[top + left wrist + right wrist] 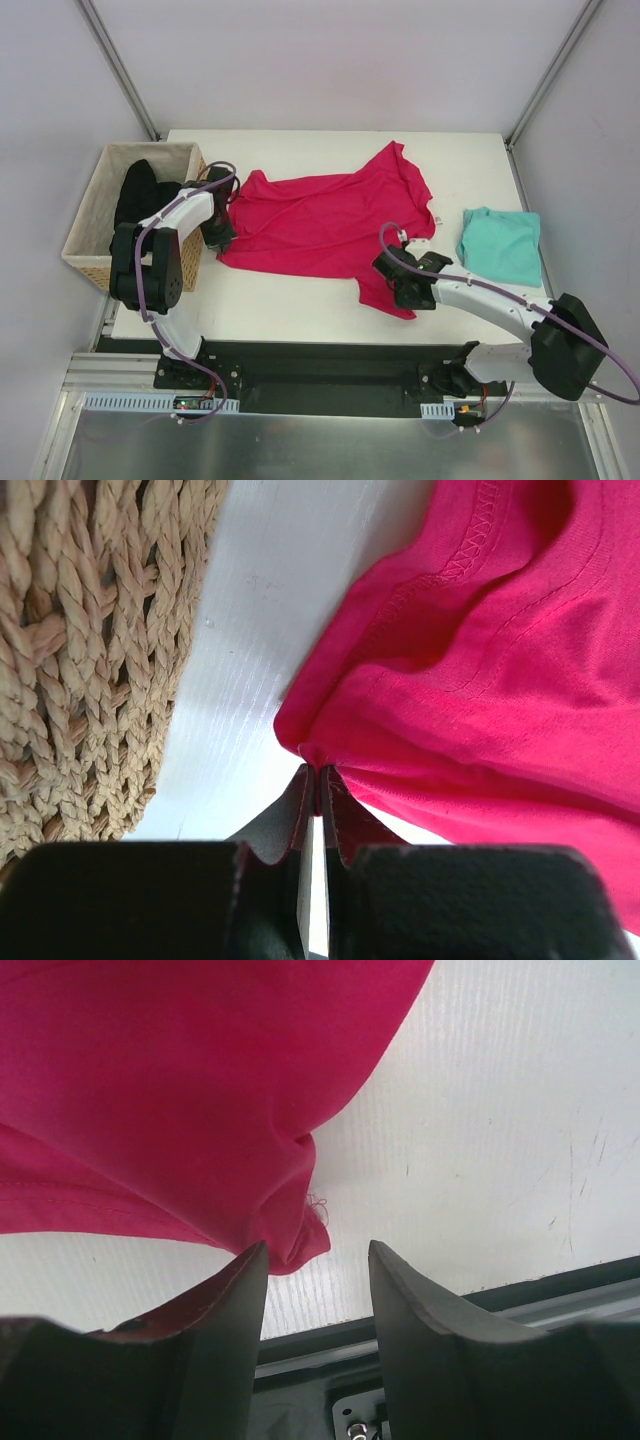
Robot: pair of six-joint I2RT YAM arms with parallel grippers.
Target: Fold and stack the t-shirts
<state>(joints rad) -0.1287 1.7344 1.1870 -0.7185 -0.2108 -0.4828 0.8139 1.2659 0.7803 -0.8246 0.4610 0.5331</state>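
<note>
The magenta-pink t-shirt (325, 222) lies spread across the middle of the white table, its neck toward the back right. At the shirt's left edge my left gripper (217, 232) is shut, pinching a corner of the pink t-shirt (460, 680) between its fingertips (318, 775). My right gripper (398, 292) is at the shirt's front right corner, open; that pink corner (290, 1230) hangs just in front of its left finger, not clamped. The teal t-shirt (500, 245) lies folded at the right side of the table.
A woven basket (90, 215) holding a black garment (135, 190) stands at the left edge of the table, close beside my left gripper; its wicker wall (80, 640) fills the left of the left wrist view. The table's front edge and a dark rail (500, 1300) run just under the right gripper.
</note>
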